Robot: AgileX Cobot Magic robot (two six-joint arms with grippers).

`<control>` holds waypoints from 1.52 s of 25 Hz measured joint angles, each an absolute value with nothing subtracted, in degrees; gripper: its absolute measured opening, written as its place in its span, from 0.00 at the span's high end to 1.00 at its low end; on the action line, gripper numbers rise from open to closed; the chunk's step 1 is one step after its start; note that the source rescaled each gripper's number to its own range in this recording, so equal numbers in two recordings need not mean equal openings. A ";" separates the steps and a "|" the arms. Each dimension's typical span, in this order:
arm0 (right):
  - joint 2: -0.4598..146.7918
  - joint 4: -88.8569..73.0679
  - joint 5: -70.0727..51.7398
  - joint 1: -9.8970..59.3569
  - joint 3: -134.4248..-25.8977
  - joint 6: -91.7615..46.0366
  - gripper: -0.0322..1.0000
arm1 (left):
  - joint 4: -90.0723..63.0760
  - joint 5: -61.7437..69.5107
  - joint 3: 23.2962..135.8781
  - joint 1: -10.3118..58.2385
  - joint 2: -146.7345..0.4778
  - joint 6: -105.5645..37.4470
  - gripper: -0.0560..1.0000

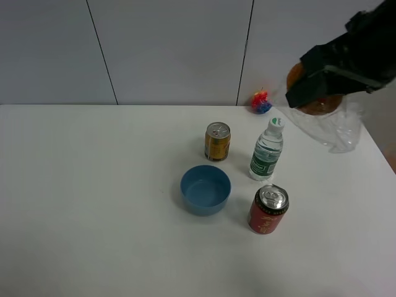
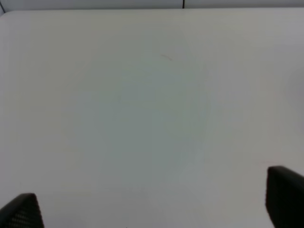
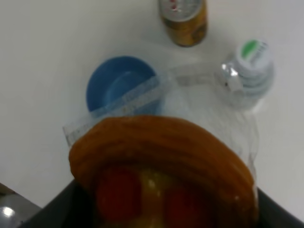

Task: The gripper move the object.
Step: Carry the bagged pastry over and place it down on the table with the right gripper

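Observation:
My right gripper (image 1: pixel 318 93), bulky and black, is up in the air at the back right and is shut on the orange-brown bun (image 1: pixel 296 77) in its crinkly clear wrapper (image 1: pixel 337 133), which hangs below. In the right wrist view the bun (image 3: pixel 161 156) with red spots fills the foreground between the jaws, above the table. My left gripper (image 2: pixel 152 204) shows only its two black fingertips (image 2: pixel 285 192) wide apart over bare white table, holding nothing.
On the white table (image 1: pixel 93 198) stand a blue bowl (image 1: pixel 205 189), a gold can (image 1: pixel 217 141), a water bottle (image 1: pixel 267 150) and a red can (image 1: pixel 268 209). A red-and-blue ball (image 1: pixel 260 102) lies at the back edge by the wall.

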State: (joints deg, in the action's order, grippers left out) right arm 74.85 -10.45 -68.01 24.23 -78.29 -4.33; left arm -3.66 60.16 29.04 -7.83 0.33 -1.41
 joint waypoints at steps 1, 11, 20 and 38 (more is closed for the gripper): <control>78.50 -9.77 -66.79 25.72 -79.96 -4.56 0.97 | -3.66 60.16 29.04 -7.83 0.33 -1.41 0.00; 116.64 -4.06 -51.40 36.32 -107.41 -4.93 0.97 | -3.66 60.16 29.04 -7.83 0.33 -1.41 0.00; 135.96 -3.95 -52.93 40.35 -120.58 -4.99 0.97 | -3.72 60.16 29.04 -7.83 0.33 -1.41 0.00; 137.10 0.00 -57.10 40.35 -121.03 -4.99 0.01 | -3.72 60.16 29.04 -7.83 0.33 -1.41 0.00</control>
State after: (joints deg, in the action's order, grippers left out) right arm 137.10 0.00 -57.10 40.35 -121.03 -4.99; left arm -3.72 60.16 29.04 -7.83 0.33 -1.41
